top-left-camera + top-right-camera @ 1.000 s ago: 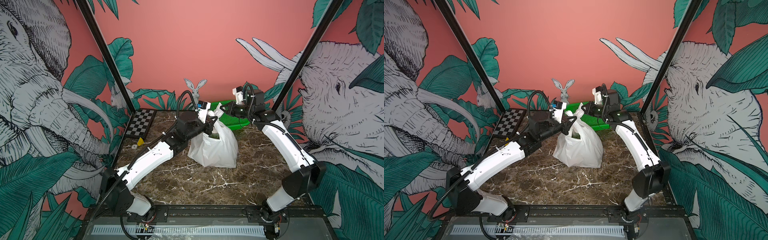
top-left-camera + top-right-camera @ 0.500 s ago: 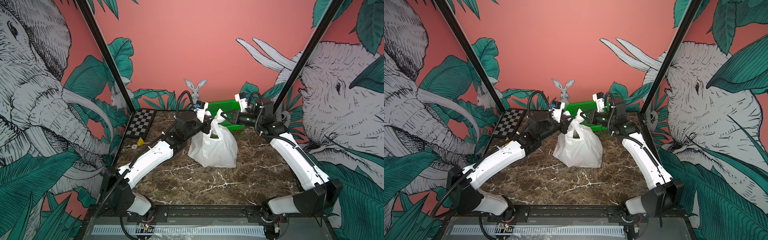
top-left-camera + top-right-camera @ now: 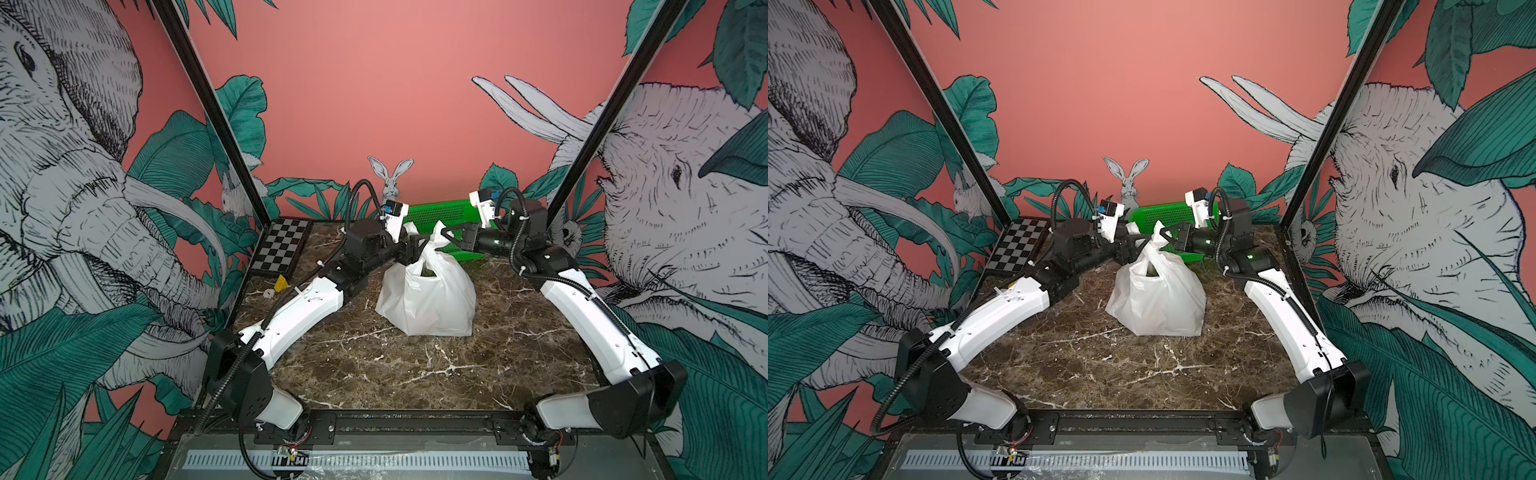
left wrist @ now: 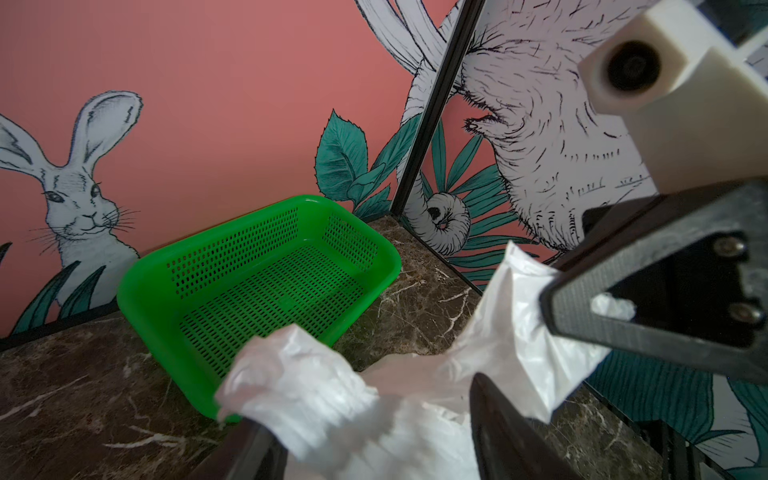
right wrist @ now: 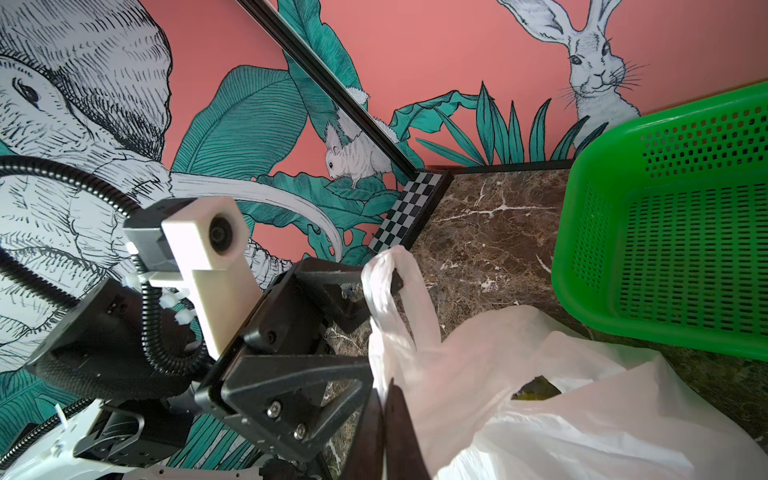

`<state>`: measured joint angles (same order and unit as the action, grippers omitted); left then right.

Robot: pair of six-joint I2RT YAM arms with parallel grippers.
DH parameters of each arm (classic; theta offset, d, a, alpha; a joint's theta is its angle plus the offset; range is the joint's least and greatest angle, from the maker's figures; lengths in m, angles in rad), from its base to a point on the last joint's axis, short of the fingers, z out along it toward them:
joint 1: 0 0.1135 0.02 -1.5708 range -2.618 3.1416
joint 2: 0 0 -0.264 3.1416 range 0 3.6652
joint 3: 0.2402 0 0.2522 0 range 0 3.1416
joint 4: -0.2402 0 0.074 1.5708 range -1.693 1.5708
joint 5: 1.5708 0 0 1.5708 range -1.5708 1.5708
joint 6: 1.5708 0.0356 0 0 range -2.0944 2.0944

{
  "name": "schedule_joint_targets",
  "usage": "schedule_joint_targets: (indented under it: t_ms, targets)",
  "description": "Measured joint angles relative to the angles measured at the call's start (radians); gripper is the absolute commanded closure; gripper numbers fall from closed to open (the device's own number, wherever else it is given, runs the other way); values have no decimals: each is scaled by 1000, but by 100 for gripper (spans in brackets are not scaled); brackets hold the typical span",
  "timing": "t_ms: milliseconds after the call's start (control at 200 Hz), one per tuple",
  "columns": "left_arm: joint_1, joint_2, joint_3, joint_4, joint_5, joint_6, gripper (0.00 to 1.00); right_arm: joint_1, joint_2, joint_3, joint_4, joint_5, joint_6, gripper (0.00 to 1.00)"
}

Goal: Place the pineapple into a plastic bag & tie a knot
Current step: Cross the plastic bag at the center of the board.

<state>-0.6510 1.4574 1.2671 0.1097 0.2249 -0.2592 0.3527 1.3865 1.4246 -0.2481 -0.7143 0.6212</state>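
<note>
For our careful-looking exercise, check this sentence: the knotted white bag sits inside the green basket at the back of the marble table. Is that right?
Not quite. The knotted white bag sits on the marble table itself, in front of the green basket at the back, not inside it. Both top views show this.

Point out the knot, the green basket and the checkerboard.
knot (image 3: pixel 430 247): in a top view, the bunched twist.
green basket (image 4: pixel 237 253): left wrist view, its perforated wall.
checkerboard (image 3: pixel 282 246): in a top view, the board's middle.
</note>
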Motion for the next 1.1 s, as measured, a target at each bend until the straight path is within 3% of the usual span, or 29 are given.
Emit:
schedule_joint_targets:
  t_ms: [120, 160, 440, 695, 890, 1100]
  targets:
    - [12, -58, -29, -19, 5, 13, 22, 0, -2, 0, -4, 4, 0, 100]
    - [12, -86, -40, -27, 5, 17, 14, 0, -3, 0, -4, 5, -1, 100]
    - [12, -250, -87, -80, 19, 26, 13, 0, -8, -18, -14, 24, -1, 100]
    - [11, -383, -226, -183, 89, 38, 8, 0, -9, -18, -20, 31, -1, 100]
    - [3, -355, -236, -187, 102, 52, 7, 0, -9, -18, -24, 31, -1, 100]
    - [2, -199, -216, -118, 117, 69, 6, 0, -9, -18, -28, 31, -1, 100]
